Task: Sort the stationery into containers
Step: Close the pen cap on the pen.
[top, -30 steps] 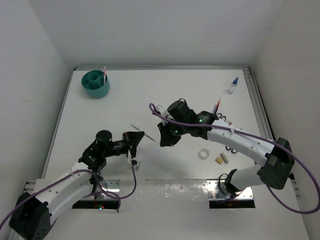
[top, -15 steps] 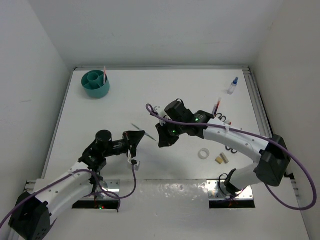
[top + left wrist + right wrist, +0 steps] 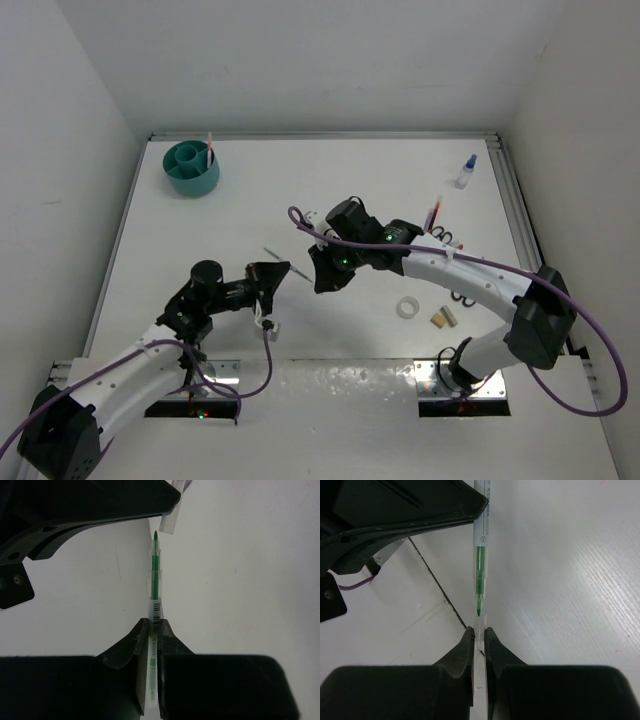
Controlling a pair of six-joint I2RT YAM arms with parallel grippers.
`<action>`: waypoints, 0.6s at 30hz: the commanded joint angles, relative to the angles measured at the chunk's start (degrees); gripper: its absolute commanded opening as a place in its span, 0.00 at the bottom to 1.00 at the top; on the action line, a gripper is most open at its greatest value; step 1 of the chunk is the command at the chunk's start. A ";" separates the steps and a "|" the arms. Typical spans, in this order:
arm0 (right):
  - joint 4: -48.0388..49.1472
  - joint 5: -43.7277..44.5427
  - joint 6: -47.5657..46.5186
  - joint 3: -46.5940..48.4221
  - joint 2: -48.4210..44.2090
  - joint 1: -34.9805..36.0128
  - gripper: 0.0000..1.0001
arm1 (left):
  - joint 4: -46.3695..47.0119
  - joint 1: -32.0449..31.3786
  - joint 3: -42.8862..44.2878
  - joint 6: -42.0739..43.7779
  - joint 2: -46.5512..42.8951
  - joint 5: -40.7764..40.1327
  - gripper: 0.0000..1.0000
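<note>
My left gripper (image 3: 155,626) is shut on the barrel of a green pen (image 3: 155,572), whose bare tip points away from it. My right gripper (image 3: 479,631) is shut on a clear pen cap (image 3: 480,626), and the green pen (image 3: 479,580) has its tip right at the cap's mouth. In the top view the left gripper (image 3: 277,273) and right gripper (image 3: 320,276) face each other mid-table, a short gap apart. The teal pot (image 3: 192,168) stands at the far left with a red pen (image 3: 210,148) upright in it.
A small blue-capped bottle (image 3: 466,172) stands far right. A red pen (image 3: 433,212) and black scissors (image 3: 447,238) lie behind the right arm. A white tape ring (image 3: 407,308) and tan blocks (image 3: 444,318) sit nearer. The thin stick (image 3: 272,254) by the left gripper is the green pen it holds.
The right arm has crept a little to the left, bringing the cap closer to the pen tip. The left arm has held still.
</note>
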 commanded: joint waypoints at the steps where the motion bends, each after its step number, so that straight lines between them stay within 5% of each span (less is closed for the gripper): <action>1: 0.96 -0.18 -1.03 1.87 -0.77 0.13 0.00 | 1.22 -0.76 1.26 -0.15 -1.05 2.54 0.00; 18: 0.08 1.50 -1.56 2.13 -2.53 0.21 0.00 | 0.60 -0.76 1.00 0.56 -1.32 2.80 0.00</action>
